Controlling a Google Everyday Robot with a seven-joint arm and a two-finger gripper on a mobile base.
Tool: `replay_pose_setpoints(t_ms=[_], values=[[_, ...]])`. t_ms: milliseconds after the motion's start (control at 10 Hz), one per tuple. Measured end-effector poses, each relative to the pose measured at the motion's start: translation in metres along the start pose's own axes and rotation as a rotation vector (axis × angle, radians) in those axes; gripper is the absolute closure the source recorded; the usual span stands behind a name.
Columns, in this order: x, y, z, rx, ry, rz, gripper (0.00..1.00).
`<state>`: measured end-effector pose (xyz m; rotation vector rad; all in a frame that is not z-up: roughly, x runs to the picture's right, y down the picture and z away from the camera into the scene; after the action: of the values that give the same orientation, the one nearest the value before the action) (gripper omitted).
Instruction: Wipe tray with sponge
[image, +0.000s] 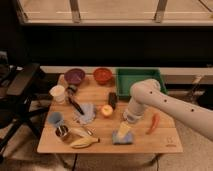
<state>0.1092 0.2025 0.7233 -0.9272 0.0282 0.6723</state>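
Observation:
The green tray (136, 81) stands at the back right of the wooden table (165, 142). A blue sponge (123, 139) lies near the table's front edge, right of the middle. My gripper (123, 130) is open and hangs above the sponge, tilted a little and clear of it. The white arm (150, 97) reaches in from the right and crosses in front of the tray's near edge.
A purple bowl (75, 76) and a red bowl (102, 75) are at the back. White cup (58, 93), black utensil (76, 104), blue cloth (86, 113), apple (106, 110), dark can (113, 100), blue cup (55, 119), banana (82, 141), red pepper (154, 123). Black chair (20, 95) at left.

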Motion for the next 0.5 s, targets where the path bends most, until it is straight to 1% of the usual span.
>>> replay_pose_setpoints(t_ms=[200, 300, 500], values=[[0.0, 0.0, 0.002, 0.007, 0.006, -0.009, 0.2], [-0.004, 0.001, 0.008, 0.016, 0.004, -0.023, 0.2], [-0.013, 0.002, 0.033, 0.046, 0.005, -0.05, 0.2]])
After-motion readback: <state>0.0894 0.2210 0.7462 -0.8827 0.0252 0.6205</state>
